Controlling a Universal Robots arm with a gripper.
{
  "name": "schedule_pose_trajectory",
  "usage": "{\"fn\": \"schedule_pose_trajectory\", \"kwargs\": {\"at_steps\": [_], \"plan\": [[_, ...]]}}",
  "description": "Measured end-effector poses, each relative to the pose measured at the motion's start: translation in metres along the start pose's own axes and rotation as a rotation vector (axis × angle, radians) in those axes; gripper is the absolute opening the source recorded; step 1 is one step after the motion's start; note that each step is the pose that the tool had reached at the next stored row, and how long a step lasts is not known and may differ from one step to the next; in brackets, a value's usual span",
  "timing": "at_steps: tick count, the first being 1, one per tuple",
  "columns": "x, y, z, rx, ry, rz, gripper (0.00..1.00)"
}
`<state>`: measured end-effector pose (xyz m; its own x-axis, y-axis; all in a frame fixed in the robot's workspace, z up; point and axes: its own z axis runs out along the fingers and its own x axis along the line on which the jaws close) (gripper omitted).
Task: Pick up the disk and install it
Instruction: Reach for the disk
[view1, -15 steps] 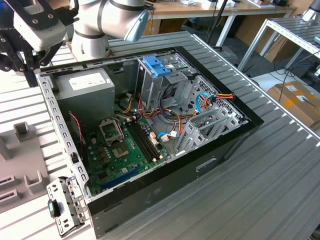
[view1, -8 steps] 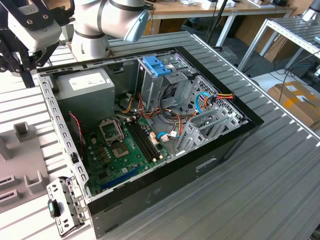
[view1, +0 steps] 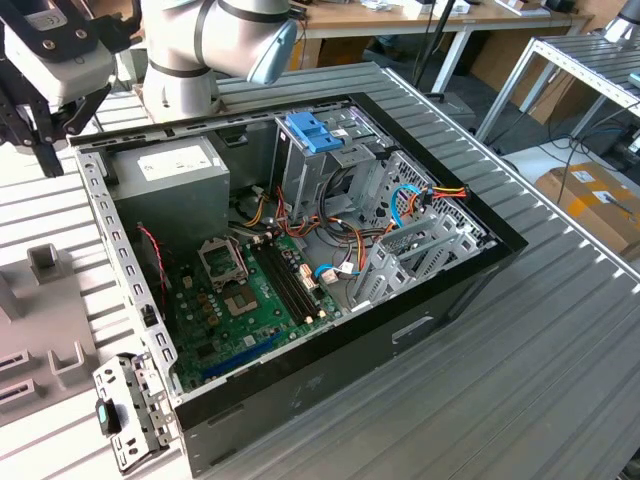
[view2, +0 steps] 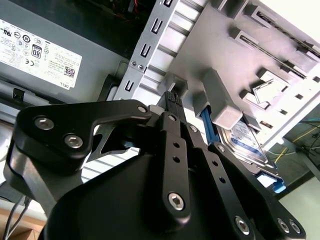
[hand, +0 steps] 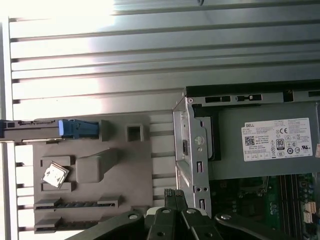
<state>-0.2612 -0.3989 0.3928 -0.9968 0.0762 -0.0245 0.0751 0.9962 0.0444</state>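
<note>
The disk (view2: 247, 140) stands on edge in a slot of a grey fixture plate (view2: 210, 45), its silver label face and bright blue rails showing. In the first wrist view the disk (hand: 75, 128) appears edge-on at the far side of the plate (hand: 125, 165). My gripper (view2: 171, 100) hangs above the plate near the case's metal edge, a short way from the disk and not touching it. Its fingertips (hand: 173, 192) are pressed together with nothing between them. In the exterior view the gripper (view1: 47, 165) is at the upper left, beside the open computer case (view1: 330, 340).
The open case holds a grey power supply (view1: 170, 175), a green motherboard (view1: 240, 300), coloured cables and a drive cage with a paler blue tray (view1: 315, 130). A small silver chip (hand: 55, 175) lies on the fixture plate. The ribbed metal table (view1: 540, 360) stretches to the exterior view's right.
</note>
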Motion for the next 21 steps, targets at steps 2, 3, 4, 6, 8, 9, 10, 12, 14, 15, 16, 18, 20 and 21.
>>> {"fn": "schedule_pose_trajectory", "kwargs": {"at_steps": [2,3,4,6,8,9,10,12,14,15,16,18,20,21], "plan": [[0.0017,-0.0001,0.0,0.0,0.0001,0.0,0.11],[0.0023,-0.0002,0.0,0.0,0.0001,0.0,0.11],[0.0028,-0.0002,0.0,0.0,0.0001,0.0,0.11],[0.0038,-0.0003,0.0,0.0,0.0,0.0,0.11],[0.0053,-0.0004,0.0,0.0001,0.0001,0.0,0.11],[0.0057,-0.0004,0.0,0.0001,0.0001,0.0,0.11],[0.0063,-0.0005,0.0,0.0,0.0001,0.0,0.11],[0.0075,-0.0006,0.0,0.0,0.0001,0.0,0.11],[0.0087,-0.0007,0.0,0.0,0.0001,0.0,0.11],[0.0094,-0.0007,0.0,0.0,0.0001,0.0,0.11],[0.0099,-0.0008,0.0,0.0,0.0001,0.0,0.11],[0.011,-0.0008,0.0,0.0,0.0001,0.0,0.11],[0.0121,-0.0009,0.0,0.0,0.0001,0.0,0.11],[0.0128,-0.001,0.0,0.0,0.0,0.0,0.11]]}}
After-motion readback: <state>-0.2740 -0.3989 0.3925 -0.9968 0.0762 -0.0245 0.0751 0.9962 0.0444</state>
